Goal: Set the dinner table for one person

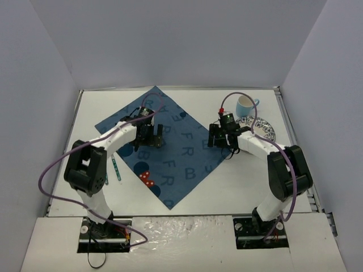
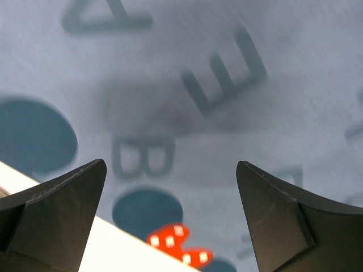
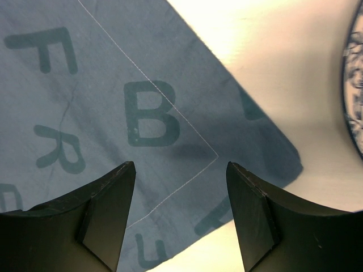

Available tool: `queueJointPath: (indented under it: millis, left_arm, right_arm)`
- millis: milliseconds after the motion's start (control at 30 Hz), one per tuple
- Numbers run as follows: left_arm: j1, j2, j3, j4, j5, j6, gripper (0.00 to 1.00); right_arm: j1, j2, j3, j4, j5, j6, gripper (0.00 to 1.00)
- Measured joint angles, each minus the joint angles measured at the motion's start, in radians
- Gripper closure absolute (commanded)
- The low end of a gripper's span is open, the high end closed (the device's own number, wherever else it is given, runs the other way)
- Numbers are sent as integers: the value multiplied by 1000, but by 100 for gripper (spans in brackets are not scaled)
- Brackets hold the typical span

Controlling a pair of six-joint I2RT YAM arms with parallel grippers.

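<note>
The white dinner table (image 1: 244,181) carries a dark blue letter-printed cloth (image 1: 176,153) laid flat as a diamond. My left gripper (image 1: 152,136) hovers open and empty over the cloth's left part; in the left wrist view (image 2: 170,164) the cloth (image 2: 227,113) fills the frame close below. My right gripper (image 1: 218,136) hovers open and empty over the cloth's right corner, which also shows in the right wrist view (image 3: 180,165) as cloth (image 3: 113,85) against bare table (image 3: 283,56). A blue-patterned plate (image 1: 260,129) and a light blue cup (image 1: 245,105) stand to the right.
A thin teal utensil (image 1: 116,169) lies on the table left of the cloth. A red bow print with white dots (image 1: 146,178) marks the cloth's near part and shows in the left wrist view (image 2: 178,243). The plate's rim (image 3: 354,85) edges the right wrist view. Grey walls surround the table.
</note>
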Motion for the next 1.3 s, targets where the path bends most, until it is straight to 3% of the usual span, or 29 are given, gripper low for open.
queueJointPath:
  millis: [333, 1033, 1133, 1300]
  left_arm:
    - [62, 241, 154, 83, 13, 23, 3]
    - [55, 239, 147, 117, 31, -1, 3]
    - [54, 239, 155, 114, 57, -15, 3]
    - [43, 206, 162, 86, 92, -31, 3]
  right_arm:
    - [5, 83, -19, 65, -1, 4, 38]
    - [-87, 85, -37, 122, 22, 0, 34]
    - [-91, 40, -37, 86, 24, 1, 30]
    - [-137, -175, -49, 71, 49, 27, 20]
